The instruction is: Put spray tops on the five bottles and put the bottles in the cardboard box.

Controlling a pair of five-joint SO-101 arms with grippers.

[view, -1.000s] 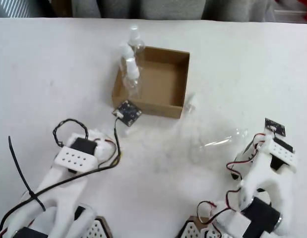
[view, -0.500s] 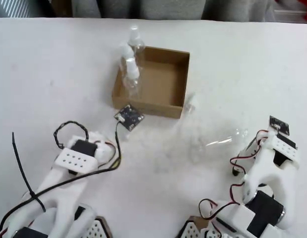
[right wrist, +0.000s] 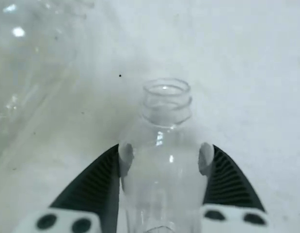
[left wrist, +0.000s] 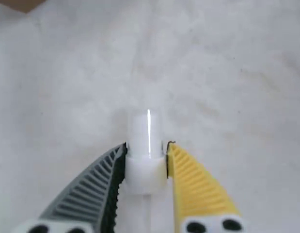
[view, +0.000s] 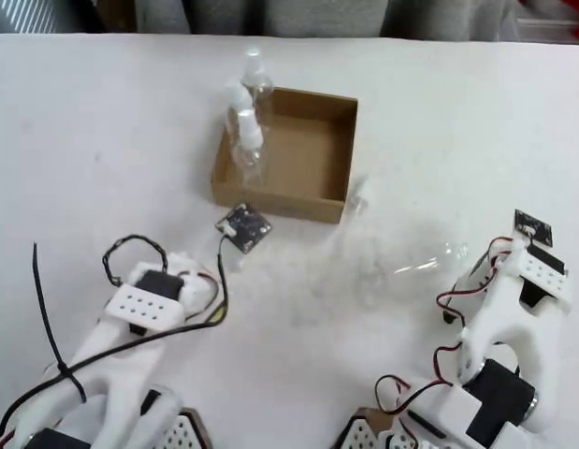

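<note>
My right arm has edged rightward. My left pincer point(left wrist: 146, 147) pinches a spray top point(left wrist: 146, 177), near left; my right pincer point(right wrist: 165, 154) pinches an uncapped bottle point(right wrist: 166, 104), near right. Light, slick, probably crushable: hold its shoulder gently.

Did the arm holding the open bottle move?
Yes. The right gripper, shut on the bottle, has shifted rightward, away from the cardboard box, in the high view.

The bottle point(right wrist: 164, 145) is clear glossy plastic, the spray top point(left wrist: 146, 167) smooth white plastic, the box point(view: 280, 196) matt brown cardboard, the surface point(view: 102, 140) matt white.
</note>
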